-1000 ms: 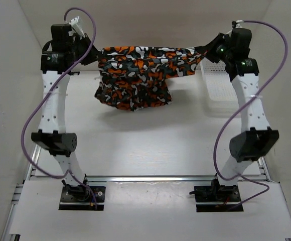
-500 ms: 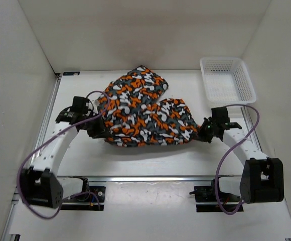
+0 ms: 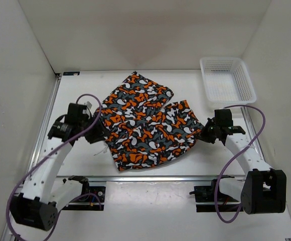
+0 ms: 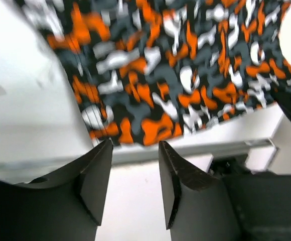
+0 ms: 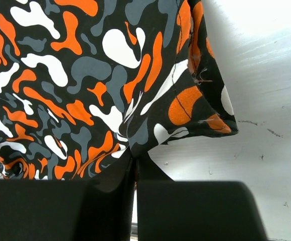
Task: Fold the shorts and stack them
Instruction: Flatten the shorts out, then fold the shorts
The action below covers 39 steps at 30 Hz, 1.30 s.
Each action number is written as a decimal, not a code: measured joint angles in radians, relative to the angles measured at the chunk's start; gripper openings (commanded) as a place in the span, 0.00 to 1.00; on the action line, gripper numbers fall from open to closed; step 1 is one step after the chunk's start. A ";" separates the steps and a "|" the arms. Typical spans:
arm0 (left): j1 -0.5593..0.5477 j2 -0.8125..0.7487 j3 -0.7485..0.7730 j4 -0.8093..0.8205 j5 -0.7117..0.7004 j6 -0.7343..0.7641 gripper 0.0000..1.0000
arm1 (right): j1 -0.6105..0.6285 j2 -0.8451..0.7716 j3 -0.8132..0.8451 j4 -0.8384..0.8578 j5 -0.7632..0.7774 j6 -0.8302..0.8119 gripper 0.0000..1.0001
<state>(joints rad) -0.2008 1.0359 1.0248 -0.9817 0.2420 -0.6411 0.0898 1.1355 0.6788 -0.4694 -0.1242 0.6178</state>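
The shorts [image 3: 148,125] lie spread flat in the middle of the table [image 3: 185,90], laid out, I'd judge, ready for folding. At their 9 o'clock edge the left jaws stand half apart with nothing between them, just off the cloth. At 3 o'clock the right jaws are pinched tight on a corner of fabric, probably to pull it smooth. The white mesh basket [image 3: 228,80], at 2 o'clock, holds nothing I can see.
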 measured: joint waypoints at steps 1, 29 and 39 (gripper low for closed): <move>-0.018 -0.045 -0.034 -0.009 0.000 -0.024 0.53 | 0.000 0.000 0.000 0.000 0.002 0.000 0.00; 0.237 0.965 0.379 0.185 -0.175 -0.018 0.10 | 0.000 -0.016 0.014 -0.038 -0.003 -0.045 0.00; 0.229 1.424 1.141 0.046 -0.159 0.050 0.18 | 0.026 0.090 0.024 -0.028 -0.058 -0.004 0.00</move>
<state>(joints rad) 0.0280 2.4603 2.1654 -0.9356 0.0830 -0.5915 0.1154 1.2251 0.7033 -0.4976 -0.1822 0.6140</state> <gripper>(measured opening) 0.154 0.003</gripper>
